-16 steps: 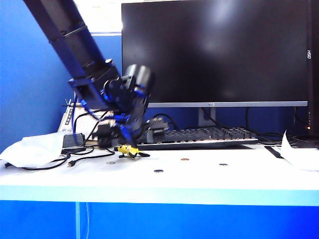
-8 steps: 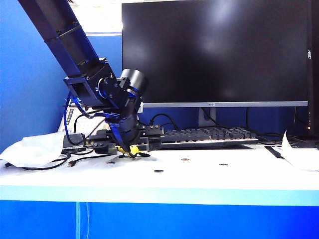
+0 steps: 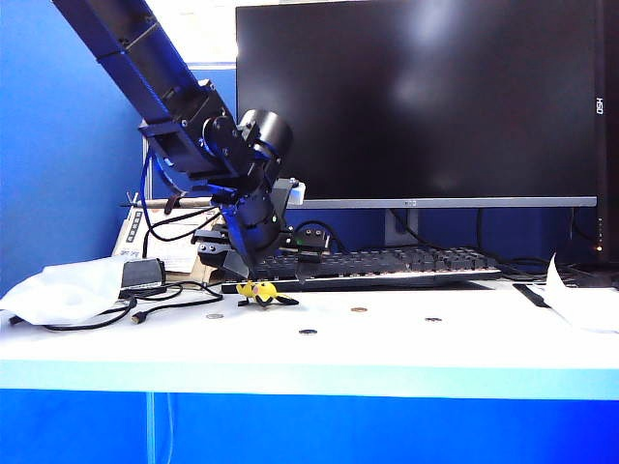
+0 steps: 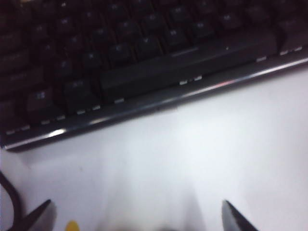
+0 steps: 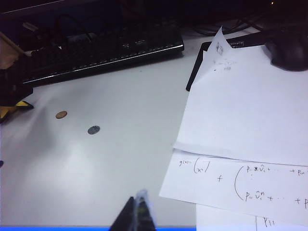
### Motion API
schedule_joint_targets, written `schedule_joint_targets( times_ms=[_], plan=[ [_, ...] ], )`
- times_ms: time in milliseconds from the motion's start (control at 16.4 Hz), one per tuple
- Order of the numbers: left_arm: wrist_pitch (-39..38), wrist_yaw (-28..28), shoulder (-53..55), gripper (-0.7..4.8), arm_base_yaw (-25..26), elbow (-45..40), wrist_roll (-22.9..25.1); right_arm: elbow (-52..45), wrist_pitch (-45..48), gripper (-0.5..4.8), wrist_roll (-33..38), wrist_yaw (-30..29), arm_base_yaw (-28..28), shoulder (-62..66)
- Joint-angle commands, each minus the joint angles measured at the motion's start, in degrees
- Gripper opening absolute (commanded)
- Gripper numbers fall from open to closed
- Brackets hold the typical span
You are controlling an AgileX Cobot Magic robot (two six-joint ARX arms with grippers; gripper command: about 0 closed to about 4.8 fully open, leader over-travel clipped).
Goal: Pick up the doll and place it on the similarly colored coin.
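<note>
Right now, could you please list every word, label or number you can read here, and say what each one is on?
"OSH", read sideways, on the edge of a second screen at the far right.
Logo on the monitor bezel: too small to read.
Handwritten maths on the paper: brackets and a plus sign show; the rest is too small.
Keyboard key legends: blurred.

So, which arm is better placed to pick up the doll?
The left: its open tool hangs just above the doll. The right tool looks shut and sits far from it, near the papers.
</note>
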Motion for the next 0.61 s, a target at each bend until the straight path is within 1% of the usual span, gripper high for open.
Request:
schedule_joint_targets(
  times_ms=[61, 122, 244, 305, 366, 427, 549, 610],
  plan=[
    [-6.6, -0.6, -0.2, 4.79, 0.1, 1.4, 0.2, -0.3, 0.1, -0.05, 0.0, 0.0, 0.0, 0.0],
    [-9.2, -2.8, -0.2, 4.79, 0.1, 1.4, -0.1, -0.3, 0.1, -0.05, 0.0, 0.0, 0.0, 0.0],
    [-14.0, -7.2, -0.2, 4.79, 0.1, 1.4, -2.4, -0.3, 0.1, -0.05, 0.0, 0.0, 0.0, 0.0],
    [-16.4, -7.4, -0.6, 4.79, 0.1, 1.3, -4.5, -0.3, 0.1, -0.05, 0.0, 0.0, 0.0, 0.0],
    [-18.9, -7.3, -1.3, 4.79, 0.1, 1.4, -7.9, -0.3, 0.1, -0.05, 0.0, 0.0, 0.0, 0.0],
    [-19.6, -6.9, -2.0, 4.79, 0.1, 1.4, -7.7, -0.3, 0.1, -0.05, 0.0, 0.0, 0.0, 0.0],
    [-19.6, -6.8, -4.4, 4.79, 0.0, 1.4, -4.5, -0.3, 0.1, -0.05, 0.0, 0.0, 0.0, 0.0],
    [-19.6, -5.6, -5.7, 4.79, 0.0, 1.4, -4.1, -0.3, 0.1, -0.05, 0.0, 0.0, 0.0, 0.0]
  ],
)
